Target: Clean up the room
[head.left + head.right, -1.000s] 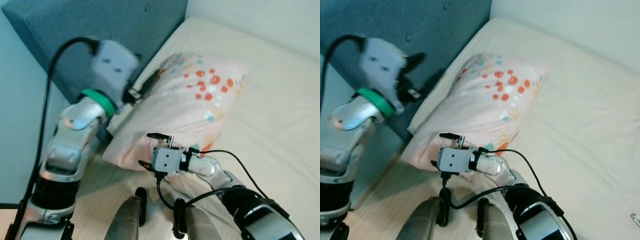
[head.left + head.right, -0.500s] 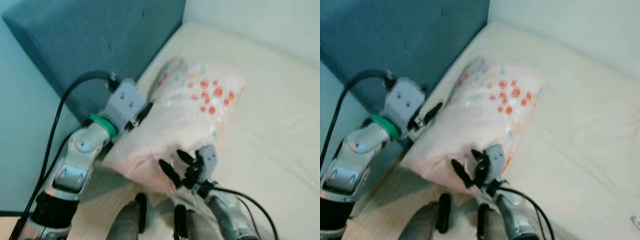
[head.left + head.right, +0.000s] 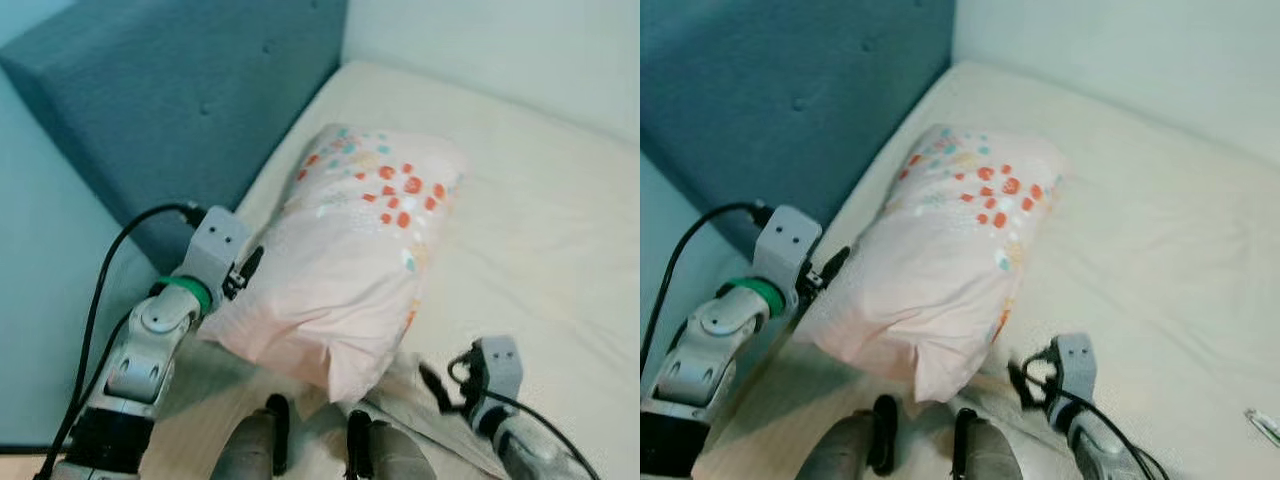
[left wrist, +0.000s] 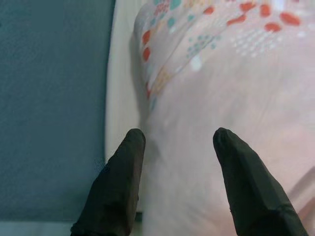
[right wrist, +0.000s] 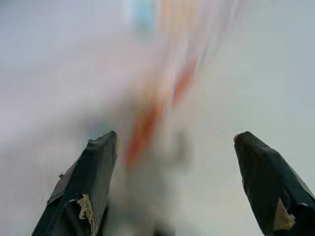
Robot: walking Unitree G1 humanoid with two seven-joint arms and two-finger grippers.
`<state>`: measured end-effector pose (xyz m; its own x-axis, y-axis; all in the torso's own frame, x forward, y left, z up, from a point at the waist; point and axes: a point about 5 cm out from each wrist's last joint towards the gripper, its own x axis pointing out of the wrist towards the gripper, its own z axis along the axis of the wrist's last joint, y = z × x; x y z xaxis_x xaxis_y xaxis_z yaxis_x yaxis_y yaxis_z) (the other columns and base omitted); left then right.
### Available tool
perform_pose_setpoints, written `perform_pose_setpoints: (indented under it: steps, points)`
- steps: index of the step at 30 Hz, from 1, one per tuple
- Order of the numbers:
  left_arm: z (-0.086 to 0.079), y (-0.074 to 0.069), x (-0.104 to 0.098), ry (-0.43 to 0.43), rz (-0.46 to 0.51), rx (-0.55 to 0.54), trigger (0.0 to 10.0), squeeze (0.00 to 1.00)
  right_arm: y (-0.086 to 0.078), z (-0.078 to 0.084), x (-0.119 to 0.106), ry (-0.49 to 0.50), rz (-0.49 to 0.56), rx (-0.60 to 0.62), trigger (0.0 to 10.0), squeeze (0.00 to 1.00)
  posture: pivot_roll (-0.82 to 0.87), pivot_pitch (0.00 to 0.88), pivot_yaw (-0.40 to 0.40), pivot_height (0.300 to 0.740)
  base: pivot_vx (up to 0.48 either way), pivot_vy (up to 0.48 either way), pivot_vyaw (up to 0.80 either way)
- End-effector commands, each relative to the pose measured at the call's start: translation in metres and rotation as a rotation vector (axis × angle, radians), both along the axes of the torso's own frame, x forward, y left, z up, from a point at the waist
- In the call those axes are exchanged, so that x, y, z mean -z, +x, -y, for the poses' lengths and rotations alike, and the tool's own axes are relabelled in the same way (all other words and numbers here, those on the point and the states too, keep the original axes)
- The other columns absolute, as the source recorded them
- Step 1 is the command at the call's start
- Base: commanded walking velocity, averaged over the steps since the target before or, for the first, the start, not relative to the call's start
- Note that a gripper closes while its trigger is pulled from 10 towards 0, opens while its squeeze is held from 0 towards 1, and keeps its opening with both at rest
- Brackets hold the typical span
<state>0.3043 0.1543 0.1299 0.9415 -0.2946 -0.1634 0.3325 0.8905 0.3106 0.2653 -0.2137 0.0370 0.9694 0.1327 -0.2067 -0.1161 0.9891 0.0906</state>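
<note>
Withdrawn since the earlier frames: the right arm only, now lower in frame and off the pillow (image 3: 362,252).

Item: one pillow, pale pink with orange and teal spots, lying slantwise across the centre of the frame on the cream bed (image 3: 540,230), its upper end near the blue headboard (image 3: 180,110). Judged light, soft and yielding, the cover likely to slip and bunch; a hold at a corner or gathered edge is advised. Left gripper (image 3: 246,272) is set at the pillow's left edge, fingers (image 4: 115,184) spread apart and holding nothing. Right gripper (image 3: 437,387) is seen at lower right, clear of the pillow, fingers (image 5: 88,184) wide apart. Right wrist view is blurred; contact at the left edge cannot be confirmed.
</note>
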Motion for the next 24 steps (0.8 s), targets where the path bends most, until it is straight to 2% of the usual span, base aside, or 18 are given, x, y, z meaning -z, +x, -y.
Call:
perform_pose_setpoints:
  steps: [1, 2, 3, 4, 5, 6, 7, 11, 14, 24]
  points:
    - [-0.001, -0.005, 0.011, -0.036, -0.035, -0.016, 10.0, 0.0, 0.014, -0.002, -0.02, 0.02, 0.108, 0.037, 10.0, 0.0, 0.0, 0.106, 0.064, 0.714, 0.0, 0.0, 0.0]
    - [-0.001, -0.005, 0.011, -0.036, -0.035, -0.016, 10.0, 0.0, 0.014, -0.002, -0.02, 0.02, 0.108, 0.037, 10.0, 0.0, 0.0, 0.106, 0.064, 0.714, 0.0, 0.0, 0.0]
    - [0.0, -0.005, 0.011, -0.065, -0.032, -0.026, 10.0, 0.0, 0.025, -0.009, -0.032, 0.03, 0.16, 0.034, 10.0, 0.0, 0.01, 0.102, 0.062, 0.714, 0.0, 0.0, 0.0]
    - [0.0, -0.005, 0.011, -0.065, -0.032, -0.026, 10.0, 0.0, 0.025, -0.009, -0.032, 0.03, 0.16, 0.034, 10.0, 0.0, 0.01, 0.102, 0.062, 0.714, 0.0, 0.0, 0.0]
    - [0.001, -0.004, 0.009, -0.098, -0.02, -0.047, 10.0, 0.0, 0.035, -0.017, -0.04, 0.039, 0.187, 0.022, 10.0, 0.0, 0.01, 0.096, 0.058, 0.714, 0.0, 0.0, 0.0]
    - [0.001, -0.004, 0.009, -0.098, -0.02, -0.047, 10.0, 0.0, 0.035, -0.017, -0.04, 0.039, 0.187, 0.022, 10.0, 0.0, 0.01, 0.096, 0.058, 0.714, 0.0, 0.0, 0.0]
    - [0.002, -0.003, 0.006, -0.127, -0.003, -0.063, 10.0, 0.0, 0.04, -0.025, -0.044, 0.039, 0.197, 0.007, 10.0, 0.0, 0.01, 0.092, 0.053, 0.714, 0.0, 0.0, 0.0]
    - [0.007, -0.002, 0.0, -0.17, 0.023, -0.076, 10.0, 0.0, 0.045, -0.038, -0.041, 0.016, 0.184, -0.01, 10.0, 0.0, 0.01, 0.084, 0.049, 0.714, 0.0, 0.0, 0.0]
    - [0.009, -0.001, 0.0, -0.173, 0.023, -0.073, 10.0, 0.0, 0.045, -0.039, -0.039, 0.01, 0.178, -0.012, 10.0, 0.0, 0.01, 0.084, 0.049, 0.714, 0.0, 0.0, 0.0]
    - [0.019, 0.006, -0.005, -0.191, 0.04, -0.065, 10.0, 0.0, 0.046, -0.035, -0.037, 0.032, 0.177, 0.037, 10.0, 0.0, 0.01, 0.078, 0.054, 0.714, 0.0, 0.0, -0.8]
